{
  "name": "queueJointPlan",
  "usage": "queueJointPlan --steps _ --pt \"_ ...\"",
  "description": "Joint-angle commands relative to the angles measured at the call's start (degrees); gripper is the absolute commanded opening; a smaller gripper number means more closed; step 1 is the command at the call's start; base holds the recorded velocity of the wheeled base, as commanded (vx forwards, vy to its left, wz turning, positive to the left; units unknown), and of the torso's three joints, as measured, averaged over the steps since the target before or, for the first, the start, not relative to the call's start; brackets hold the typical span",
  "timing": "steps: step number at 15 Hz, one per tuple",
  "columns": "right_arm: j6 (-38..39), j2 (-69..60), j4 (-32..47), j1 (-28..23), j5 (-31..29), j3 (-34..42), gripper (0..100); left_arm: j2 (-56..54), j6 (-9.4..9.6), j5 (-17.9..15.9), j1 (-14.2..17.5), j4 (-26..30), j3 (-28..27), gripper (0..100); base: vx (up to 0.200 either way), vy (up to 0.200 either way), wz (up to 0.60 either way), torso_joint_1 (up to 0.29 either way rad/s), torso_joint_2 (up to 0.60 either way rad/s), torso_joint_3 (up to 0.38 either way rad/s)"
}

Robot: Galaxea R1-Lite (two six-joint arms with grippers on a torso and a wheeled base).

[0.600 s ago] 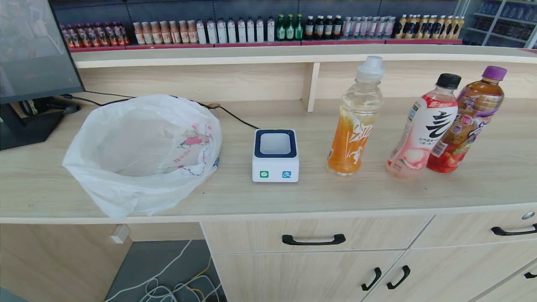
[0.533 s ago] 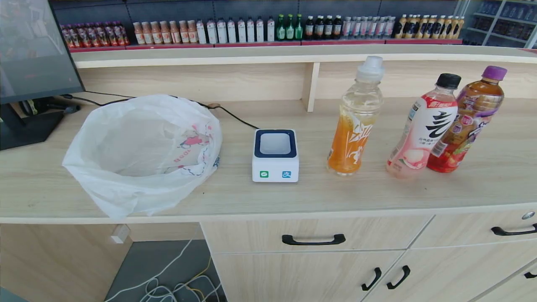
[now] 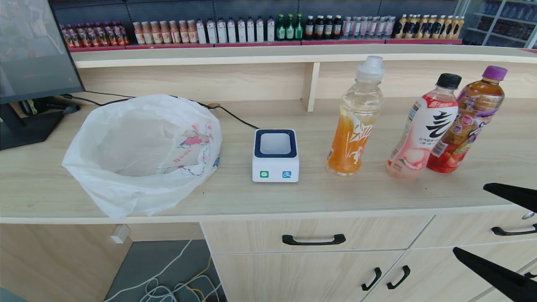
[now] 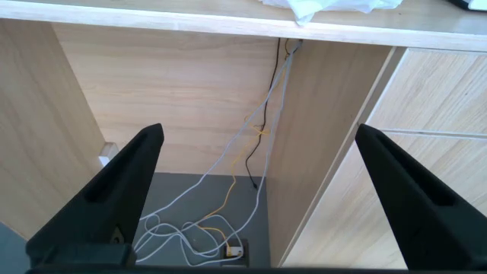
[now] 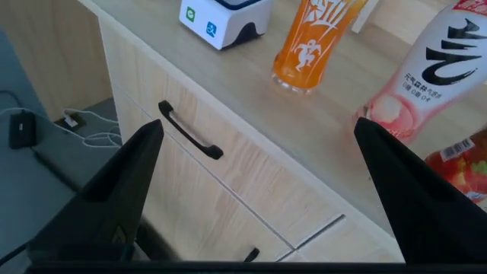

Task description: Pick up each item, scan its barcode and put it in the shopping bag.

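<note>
The right hand sat in the lower right of the head view, its two black fingers spread wide and holding nothing, in front of the drawers and slightly above table height. The left hand was also released and empty, facing the gap under the table where cables hung.

Above the right hand, at right of centre, three bottles stood upright on the table: an orange bottle, then a pink bottle just beside a purple-capped bottle. Whether those last two touched could not be told. A white scanner sat at centre, window facing up. A white plastic bag lay at left, mouth open upward. All three bottles were outside it, and no item could be made out inside.

The step appeared to be the first pick-up. It would likely go best if the right hand moved in over the table and closed on the orange bottle's middle, since that one stood apart from the others. The barcode should stay uncovered, ready to turn toward the scanner window.
</note>
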Motion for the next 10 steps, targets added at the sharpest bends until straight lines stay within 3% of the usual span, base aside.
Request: queueJointPlan --steps 1,5,8,10 --pt "1.28 10.42 -6.82 3.33 -2.05 1.2 100 -0.02 -0.01 0.0 0.0 0.0 0.0 100 0.0 0.0 0.0 0.0 0.0 0.0" --pt "7.79 15.34 -13.23 11.68 -11.98 1.02 100 -0.02 -0.01 0.0 0.0 0.0 0.0 100 0.0 0.0 0.0 0.0 0.0 0.0" --pt "12.97 23.69 -25.01 17.22 -22.09 1.11 100 -0.02 -0.01 0.0 0.0 0.0 0.0 100 0.0 0.0 0.0 0.0 0.0 0.0" --pt "14.2 27.73 -30.37 18.53 -24.46 0.76 100 -0.02 -0.01 0.0 0.0 0.0 0.0 100 0.0 0.0 0.0 0.0 0.0 0.0"
